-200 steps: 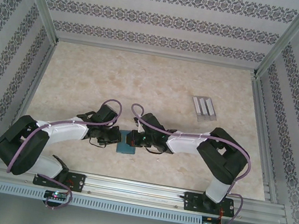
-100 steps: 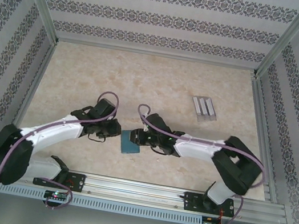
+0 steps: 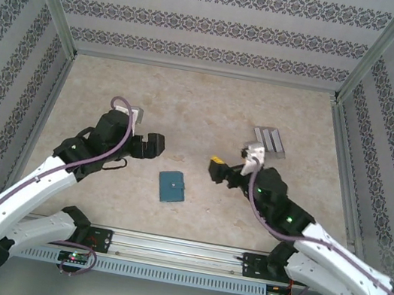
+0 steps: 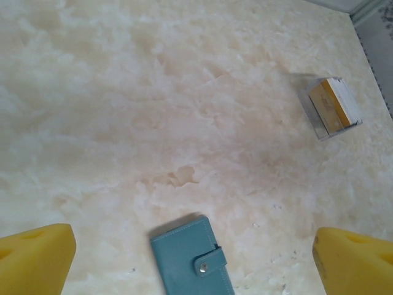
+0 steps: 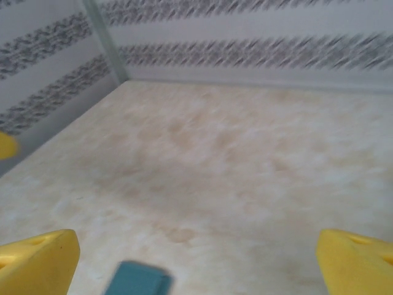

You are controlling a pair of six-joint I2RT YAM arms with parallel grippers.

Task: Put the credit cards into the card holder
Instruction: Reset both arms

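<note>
Though orange-faced, credit cards [image 4: 328, 107] with illegible print

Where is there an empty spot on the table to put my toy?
The biggest bare patch is the far part of the table, from the back wall toward the middle, left of the grey rack. It is crowded nearer, where the left gripper and right gripper flank the wallet.

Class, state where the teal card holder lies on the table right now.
In the top view, the card holder lies closed and flat near the front middle of the table, between the left gripper and the right gripper, touching neither.
</note>
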